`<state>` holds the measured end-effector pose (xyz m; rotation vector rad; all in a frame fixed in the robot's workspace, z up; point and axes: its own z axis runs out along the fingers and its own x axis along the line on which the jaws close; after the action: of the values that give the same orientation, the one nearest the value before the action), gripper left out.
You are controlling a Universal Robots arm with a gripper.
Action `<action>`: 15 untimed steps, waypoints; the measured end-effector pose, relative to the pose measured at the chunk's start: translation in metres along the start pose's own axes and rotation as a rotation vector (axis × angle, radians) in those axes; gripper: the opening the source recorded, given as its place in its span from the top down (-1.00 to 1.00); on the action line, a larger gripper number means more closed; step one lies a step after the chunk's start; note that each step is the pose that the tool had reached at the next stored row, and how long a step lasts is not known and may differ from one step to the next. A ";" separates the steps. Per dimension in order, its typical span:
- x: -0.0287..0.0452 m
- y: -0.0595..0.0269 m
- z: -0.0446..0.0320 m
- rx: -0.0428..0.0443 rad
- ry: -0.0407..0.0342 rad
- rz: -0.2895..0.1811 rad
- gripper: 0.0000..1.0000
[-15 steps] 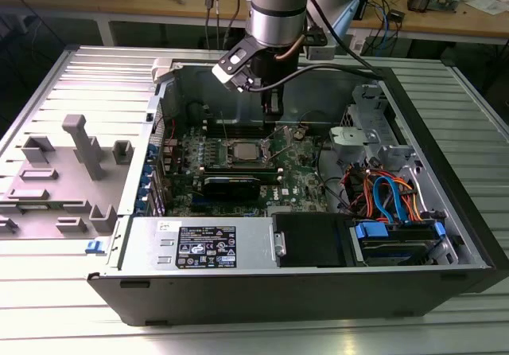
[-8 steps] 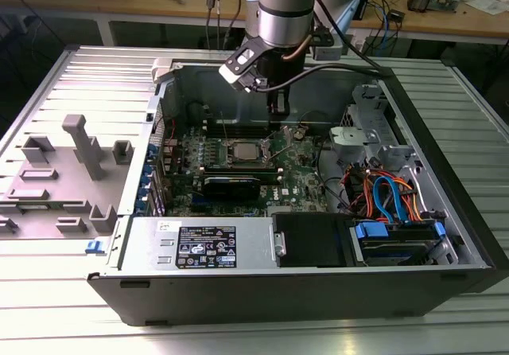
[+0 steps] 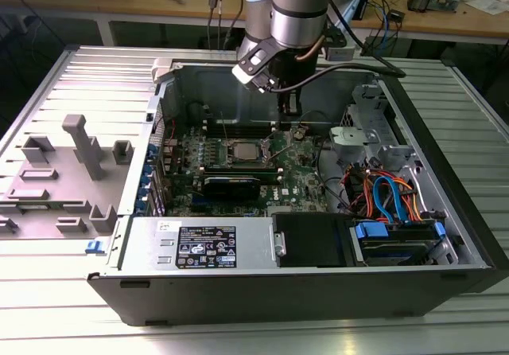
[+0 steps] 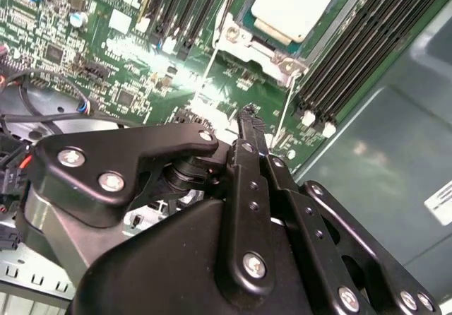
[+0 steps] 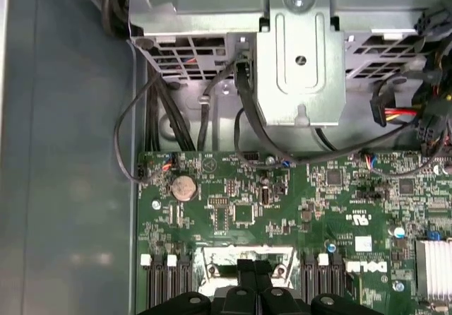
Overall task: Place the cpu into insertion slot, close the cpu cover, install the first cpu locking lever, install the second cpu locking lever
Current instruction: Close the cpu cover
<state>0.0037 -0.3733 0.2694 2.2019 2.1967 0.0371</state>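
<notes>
Over the open computer case (image 3: pixel 318 295), which lies on its side so the green motherboard (image 3: pixel 306 176) faces straight up at the arm, the gripper (image 3: pixel 291 115) hangs low inside. It's just beside the insertion slot (image 3: pixel 262 153), toward the exterior view's right, and not directly above it.

The cpu (image 4: pixel 293 4) is already sitting in the slot, plain silver top up and flat as far as I can see. The cpu cover (image 4: pixel 244 41) looks to be still standing open rather than folded down, so I'd say only the first step is done.

In the second wrist view the gripper (image 4: pixel 248 114) has its fingers pressed together into one narrow black tip, with nothing pinched between them. My guess is that's deliberate, since a closed tip suits nudging thin hardware better than a spread one. It's close above the board near the socket's edge, with the memory slots (image 4: pixel 353 54) off to one side.

A thin wire rod (image 4: pixel 210 64) runs along the socket, probably one of the locking levers. I honestly can't tell if it's hooked down.

The first wrist view has the gripper (image 5: pixel 248 265) near the socket's edge, with the coin battery (image 5: pixel 183 186) and metal drive cage (image 5: pixel 300 54) beyond.
</notes>
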 end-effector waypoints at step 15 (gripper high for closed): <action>0.0000 0.0093 0.0004 0.0000 0.0001 0.000 0.79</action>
<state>0.0130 -0.3733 0.2693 2.2020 2.1967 0.0373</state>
